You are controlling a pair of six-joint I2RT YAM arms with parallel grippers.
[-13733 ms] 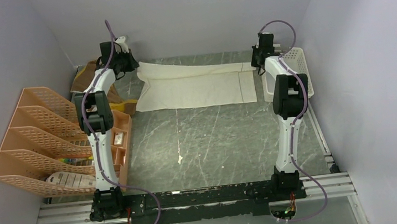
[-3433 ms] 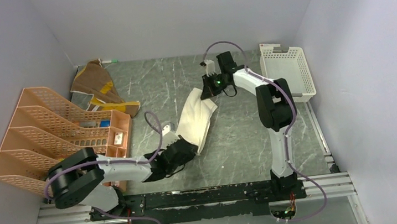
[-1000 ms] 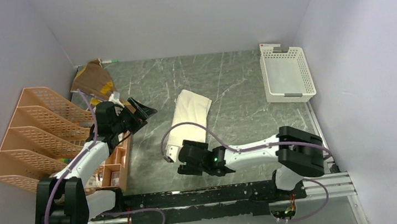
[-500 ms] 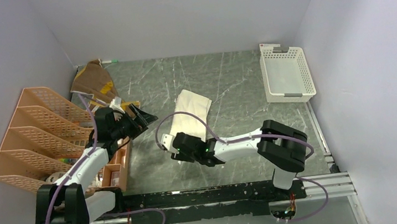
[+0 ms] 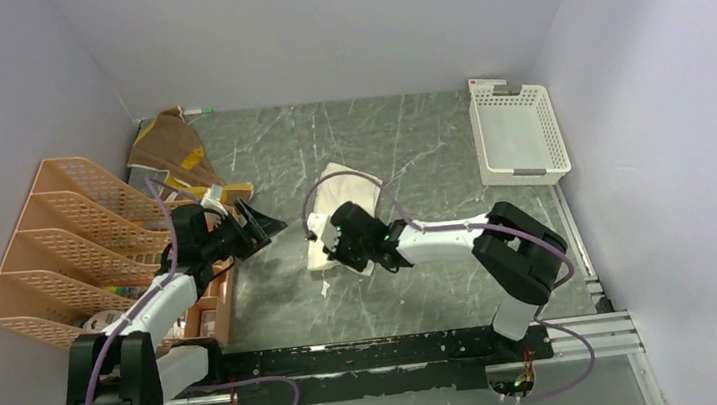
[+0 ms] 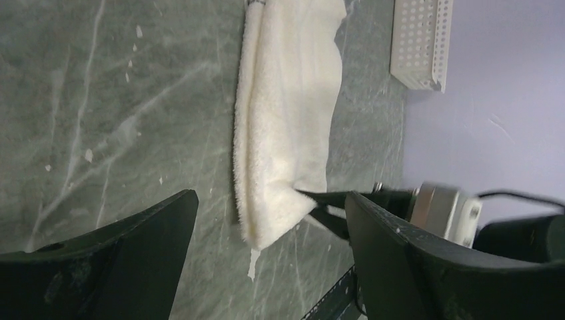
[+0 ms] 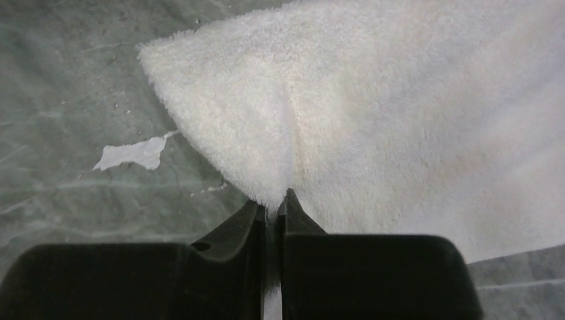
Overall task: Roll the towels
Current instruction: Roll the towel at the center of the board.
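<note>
One cream towel (image 7: 400,100) pinched by R end effector (image 7: 273,203), L end effector (image 6: 271,199) wide, rack (image 5: 71,187) prob. part-filled

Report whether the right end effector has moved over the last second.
Yes. The right end effector went farther from the base rail and now pinches the cream towel by its near corner.

Bare grey surface (image 5: 428,135) runs between the cream towel (image 5: 351,187) and the white basket (image 5: 518,130) at the far right edge. The right arm (image 5: 439,244) lies low across the near middle, and its fingers (image 7: 230,240) pinch the towel's near corner. The left fingers (image 6: 133,247), spread wide, sit near the towel's left side with a bare gap between. An orange file rack (image 5: 77,242) and a brown towel (image 5: 167,142) fill the left side. Walls (image 5: 317,36) close three sides.
</note>
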